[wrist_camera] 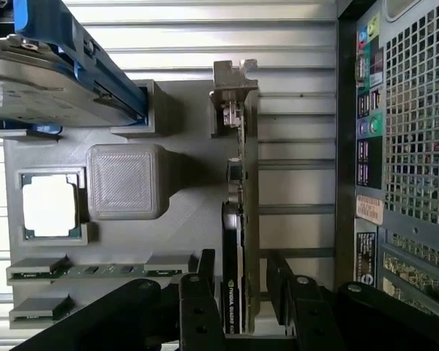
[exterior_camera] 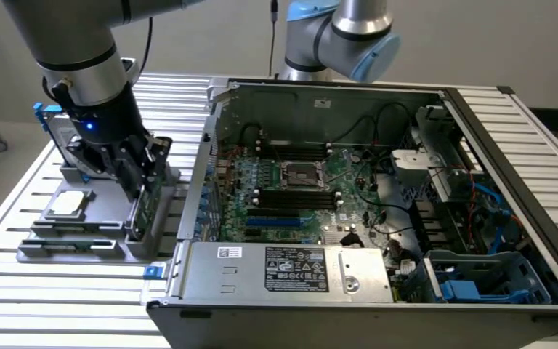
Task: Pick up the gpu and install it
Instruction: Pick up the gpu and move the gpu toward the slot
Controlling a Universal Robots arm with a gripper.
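Observation:
The gpu point(exterior_camera: 140, 209) stands on edge in a slot of the grey holder point(exterior_camera: 85, 222) on the exterior view's left, beside the open computer case point(exterior_camera: 376, 196). In the wrist view the gpu point(wrist_camera: 241, 190) shows its black shroud, green board edge and metal end bracket. My gripper point(exterior_camera: 136, 182) is lowered over it. The gripper point(wrist_camera: 241, 262) is open, one finger point(wrist_camera: 207, 274) beside the shroud and the other on the board side, each with a narrow gap to the card.
The holder point(wrist_camera: 183, 219) also carries a square silver chip point(wrist_camera: 50, 206), memory sticks point(wrist_camera: 80, 269) and a silver hard drive with blue clips point(wrist_camera: 44, 80). The case's rear panel point(wrist_camera: 410, 146) is close by. A second arm point(exterior_camera: 342, 36) stands behind the case.

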